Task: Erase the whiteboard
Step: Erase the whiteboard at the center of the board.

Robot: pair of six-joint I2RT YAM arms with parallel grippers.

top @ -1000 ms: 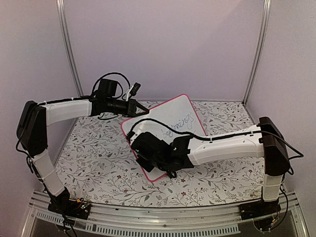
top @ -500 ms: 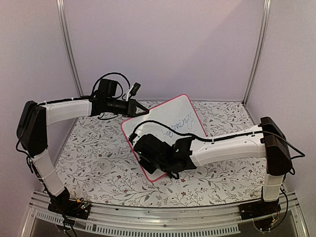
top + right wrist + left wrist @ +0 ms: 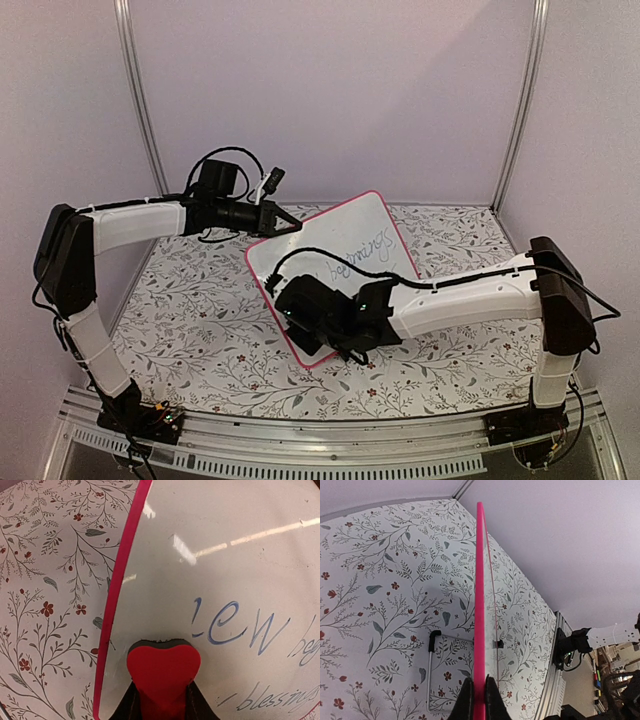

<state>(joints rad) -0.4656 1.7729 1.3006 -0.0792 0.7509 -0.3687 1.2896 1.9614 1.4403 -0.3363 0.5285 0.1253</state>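
The flower-patterned table (image 3: 190, 300) is occupied in its middle by the whiteboard (image 3: 360, 225), which is held tilted, its pink rim (image 3: 479, 580) being pinched at the far left edge by the fully closed fingers of the left gripper (image 3: 475, 700). The right gripper (image 3: 162, 702) is closed narrowly on a red heart-shaped eraser (image 3: 163, 667), which is pressed on the white surface close to the left rim. The blue handwriting (image 3: 235, 630) is found just beside the eraser and is not wiped off yet.

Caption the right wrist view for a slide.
Right gripper holds a red heart-shaped eraser against the whiteboard, near blue handwriting.
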